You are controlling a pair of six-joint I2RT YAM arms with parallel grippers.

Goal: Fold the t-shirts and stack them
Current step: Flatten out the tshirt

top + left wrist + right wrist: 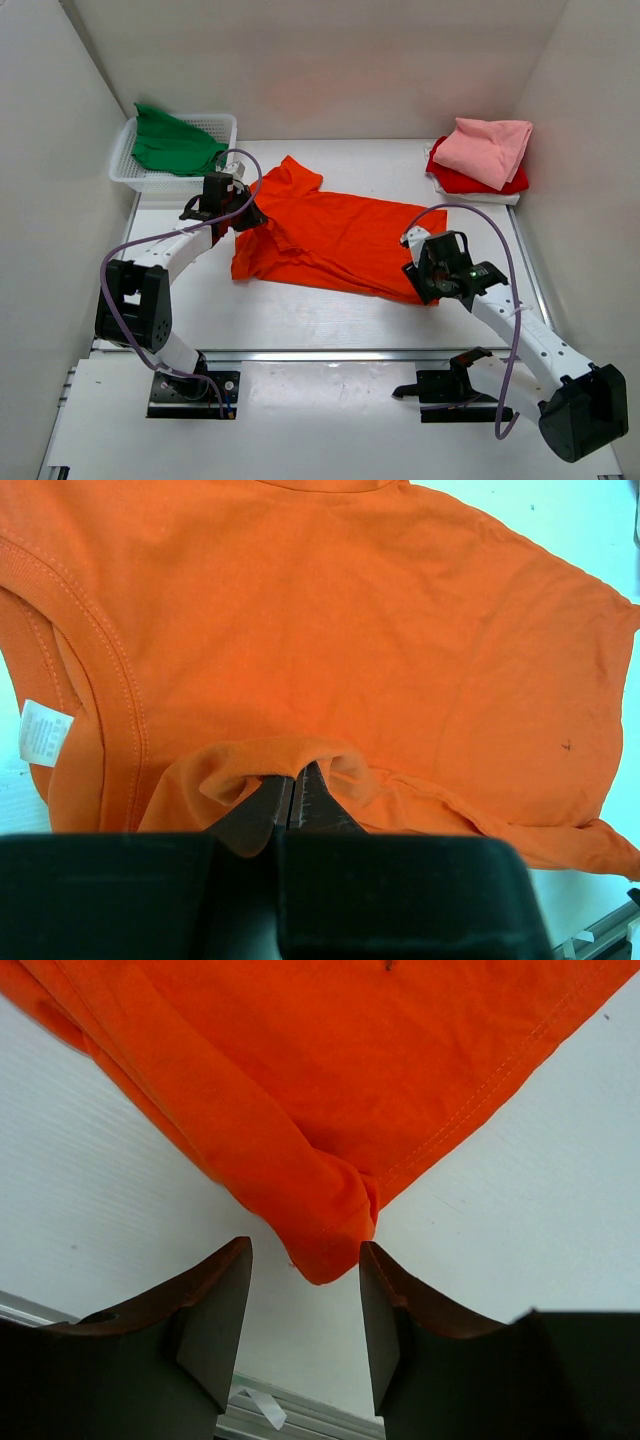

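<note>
the table (300,310) carries the orange t-shirt (330,235), spread mid-table between the arms. it looks light and limp, so hems and corners are the best holds. four shirts: one orange, one green t-shirt (172,145) in the one basket (228,124), one pink t-shirt (492,148) atop one red t-shirt (455,182). the left gripper (293,798) pinches an orange fold; the right gripper (305,1260) is part open around a hem corner.

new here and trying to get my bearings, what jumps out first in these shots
The bright orange t-shirt spread at centre dominates: the left gripper is shut on a fold of it, the right gripper open at its near right corner. A green t-shirt lies in the white basket far left; a pink t-shirt tops a red t-shirt far right.
</note>
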